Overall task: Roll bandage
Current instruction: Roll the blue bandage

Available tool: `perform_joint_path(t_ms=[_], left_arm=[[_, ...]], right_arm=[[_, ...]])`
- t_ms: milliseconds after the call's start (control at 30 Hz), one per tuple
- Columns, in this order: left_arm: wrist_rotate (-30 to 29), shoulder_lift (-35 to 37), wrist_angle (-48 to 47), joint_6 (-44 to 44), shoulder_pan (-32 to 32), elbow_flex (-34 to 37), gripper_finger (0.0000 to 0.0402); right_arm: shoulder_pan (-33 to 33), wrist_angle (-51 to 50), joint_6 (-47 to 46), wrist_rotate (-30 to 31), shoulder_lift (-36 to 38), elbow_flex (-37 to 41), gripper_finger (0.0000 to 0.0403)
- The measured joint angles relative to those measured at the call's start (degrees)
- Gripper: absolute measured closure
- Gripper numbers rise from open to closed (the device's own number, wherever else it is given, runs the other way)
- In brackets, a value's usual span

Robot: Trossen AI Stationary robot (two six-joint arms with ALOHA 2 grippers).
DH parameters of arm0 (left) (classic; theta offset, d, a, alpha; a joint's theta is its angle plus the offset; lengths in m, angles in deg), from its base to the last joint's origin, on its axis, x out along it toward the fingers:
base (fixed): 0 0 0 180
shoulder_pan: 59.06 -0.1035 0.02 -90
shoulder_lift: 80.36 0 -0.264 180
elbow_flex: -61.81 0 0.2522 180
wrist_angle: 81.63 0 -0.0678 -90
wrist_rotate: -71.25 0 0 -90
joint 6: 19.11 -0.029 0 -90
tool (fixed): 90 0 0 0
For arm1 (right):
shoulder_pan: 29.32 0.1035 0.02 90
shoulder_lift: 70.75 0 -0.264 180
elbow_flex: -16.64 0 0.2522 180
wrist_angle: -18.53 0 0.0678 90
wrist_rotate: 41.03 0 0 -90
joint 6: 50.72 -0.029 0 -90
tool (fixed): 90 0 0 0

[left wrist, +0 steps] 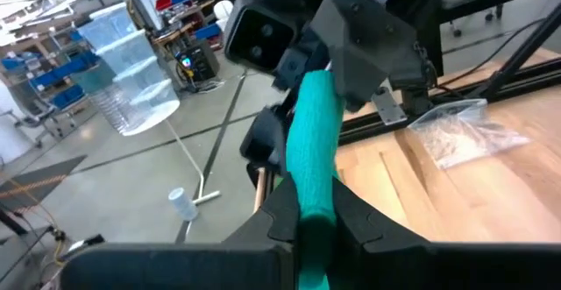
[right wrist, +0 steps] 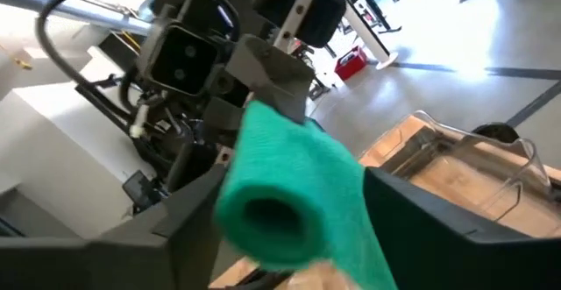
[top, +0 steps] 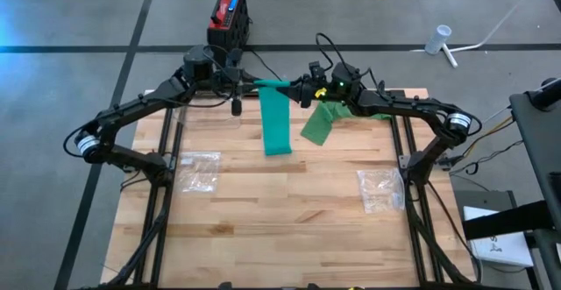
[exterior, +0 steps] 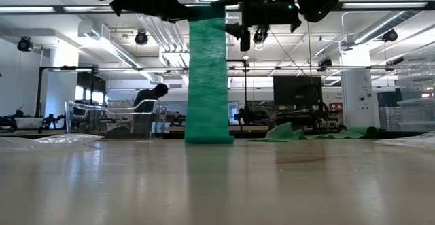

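We record a pale wooden table (top: 289, 211) of jointed planks, bare along its near part. Two clear plastic bags lie on it, one near the left side (top: 198, 169) and one near the right (top: 381, 189), well apart. Toward the far edge hangs the green bandage (top: 277, 119): its rolled end is held up between the two grippers, and a flat strip drops from it to the table, where the lower end rests on the wood. A second, crumpled green piece (top: 317, 125) lies just beside it under the right arm. We note the left gripper (left wrist: 313, 209) clamped tight on the roll, its dark fingers pressed to either side of the green cloth. The right gripper (right wrist: 289, 211) faces it from the opposite end; its fingers stand apart on either side of the roll's hollow end, and we cannot tell whether they touch it. Beyond the table we list a grey floor with dark tape lines, a red and black case (top: 230, 17), and a white stand base (top: 449, 49). The low view shows a workshop with ceiling lights and a seated person (exterior: 151, 99), small and hard to make out. In that view both arms are cut off at the top.
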Motion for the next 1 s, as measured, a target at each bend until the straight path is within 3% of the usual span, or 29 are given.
perform_joint_path(t_ms=[300,1000], left_arm=[[0.17,-0.11,-0.11,-1.46,0.55,0.0,0.039],[0.4,-2.94,1.95,1.61,1.96,0.04,0.0391]], right_arm=[[0.0,1.09,-4.4,-0.44,-0.28,-1.01,0.0099],[-0.02,0.41,-4.59,-5.7,-0.28,-1.4,0.0135]])
